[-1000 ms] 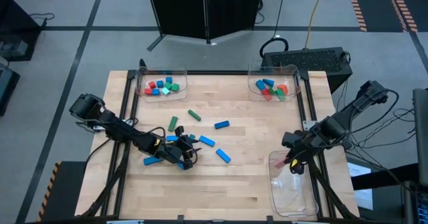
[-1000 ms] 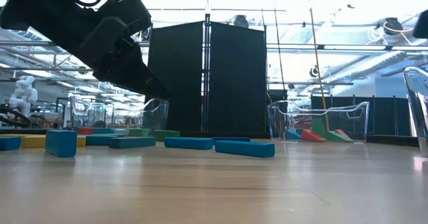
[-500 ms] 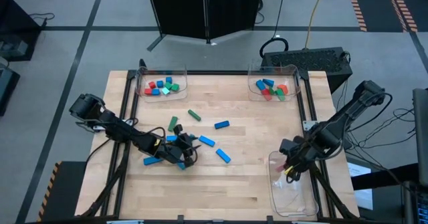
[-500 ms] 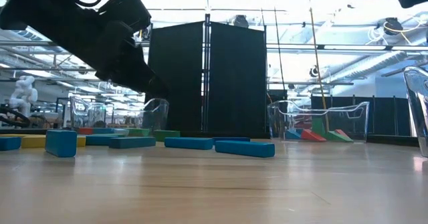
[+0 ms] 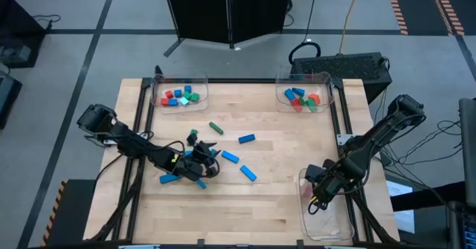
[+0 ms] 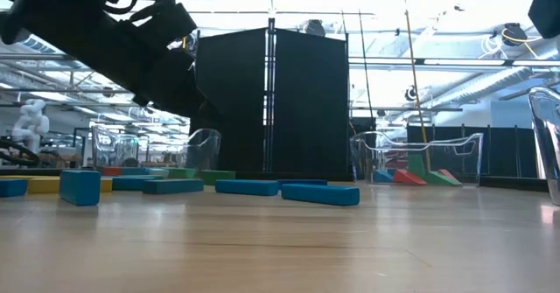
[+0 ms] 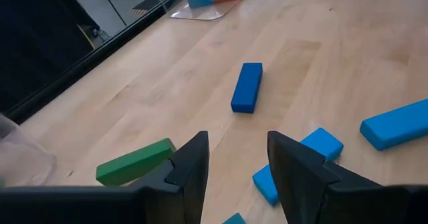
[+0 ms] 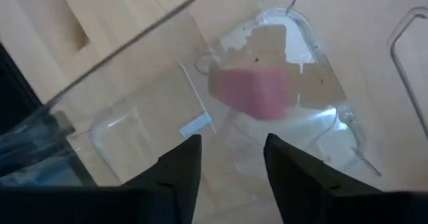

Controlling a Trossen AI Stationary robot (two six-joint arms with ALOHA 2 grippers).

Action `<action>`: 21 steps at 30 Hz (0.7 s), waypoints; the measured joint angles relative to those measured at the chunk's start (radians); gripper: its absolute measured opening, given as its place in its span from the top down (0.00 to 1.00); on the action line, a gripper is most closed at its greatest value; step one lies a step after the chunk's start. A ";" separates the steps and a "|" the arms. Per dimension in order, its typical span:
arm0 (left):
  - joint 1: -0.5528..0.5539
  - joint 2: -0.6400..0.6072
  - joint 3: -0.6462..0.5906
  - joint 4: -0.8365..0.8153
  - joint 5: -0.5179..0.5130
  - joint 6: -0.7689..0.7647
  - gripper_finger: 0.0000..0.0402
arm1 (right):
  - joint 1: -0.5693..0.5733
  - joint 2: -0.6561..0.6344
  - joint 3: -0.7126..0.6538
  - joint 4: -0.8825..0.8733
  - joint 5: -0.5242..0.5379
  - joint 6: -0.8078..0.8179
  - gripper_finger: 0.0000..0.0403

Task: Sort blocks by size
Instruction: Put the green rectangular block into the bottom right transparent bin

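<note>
Three clear trays sit at the table's edges in the high view: one at the upper left (image 5: pixel 178 93) with small red, green and blue blocks, one at the upper right (image 5: pixel 303 94) with more blocks, and one at the lower right corner (image 5: pixel 325 212), close against the front edge. The right gripper (image 5: pixel 314 195) hangs over that lower-right tray; in the right wrist view its jaws stand apart with nothing between them, and a pink block (image 8: pixel 253 90) lies loose on the tray's floor just ahead of them.

The left gripper (image 5: pixel 199 162) sits low in the left-centre of the frame, amid the cluster of loose blocks. In the left wrist view its jaws are part-open and hold nothing; a green bar (image 7: pixel 134 162) lies just beside one finger and a blue block (image 7: pixel 301 162) beside the other, with a darker blue bar (image 7: pixel 247 87) farther off on bare wood.

More blue bars lie around the gripper, one (image 5: pixel 248 173) to its right. Open wood table (image 5: pixel 282 141) spans the middle right and the front strip left of the lower-right tray.
</note>
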 joint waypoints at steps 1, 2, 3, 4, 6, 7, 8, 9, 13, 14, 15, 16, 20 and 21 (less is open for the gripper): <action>0.000 0.000 0.000 -0.002 0.000 0.000 0.61 | 0.000 0.002 0.000 -0.004 -0.003 0.000 0.60; 0.000 0.000 0.000 -0.005 0.000 0.000 0.61 | 0.000 0.001 0.000 -0.010 -0.013 0.002 0.59; 0.001 0.000 0.000 -0.010 0.000 0.000 0.61 | 0.000 0.000 0.000 -0.018 -0.024 0.011 0.58; 0.004 0.000 0.000 -0.018 -0.001 -0.001 0.61 | 0.000 -0.003 0.000 -0.026 -0.032 0.023 0.57; 0.015 0.000 0.000 -0.048 -0.003 -0.020 0.61 | 0.000 -0.011 0.000 -0.041 -0.052 0.045 0.57; 0.022 0.000 0.000 -0.070 -0.002 -0.034 0.61 | 0.000 -0.017 0.000 -0.046 -0.055 0.055 0.57; 0.031 0.000 0.000 -0.091 0.007 -0.050 0.61 | 0.000 -0.023 0.000 -0.050 -0.058 0.060 0.57; 0.040 0.000 0.000 -0.108 0.022 -0.065 0.61 | 0.000 -0.028 0.000 -0.051 -0.060 0.061 0.57; 0.076 0.000 0.000 -0.145 0.093 -0.103 0.61 | 0.000 -0.051 0.000 -0.049 -0.060 0.061 0.59; 0.083 -0.004 0.000 -0.157 0.105 -0.103 0.61 | 0.000 -0.057 0.000 -0.049 -0.055 0.061 0.59; 0.092 -0.012 0.000 -0.178 0.114 -0.104 0.61 | 0.000 -0.063 0.000 -0.048 -0.049 0.061 0.59; 0.101 -0.023 0.000 -0.196 0.119 -0.105 0.61 | 0.000 -0.069 0.000 -0.047 -0.044 0.061 0.60; 0.145 -0.100 0.000 -0.305 0.122 -0.106 0.61 | -0.001 -0.077 0.000 -0.046 -0.033 0.061 0.60; 0.158 -0.124 0.000 -0.333 0.122 -0.105 0.61 | -0.001 -0.077 0.000 -0.045 -0.025 0.057 0.60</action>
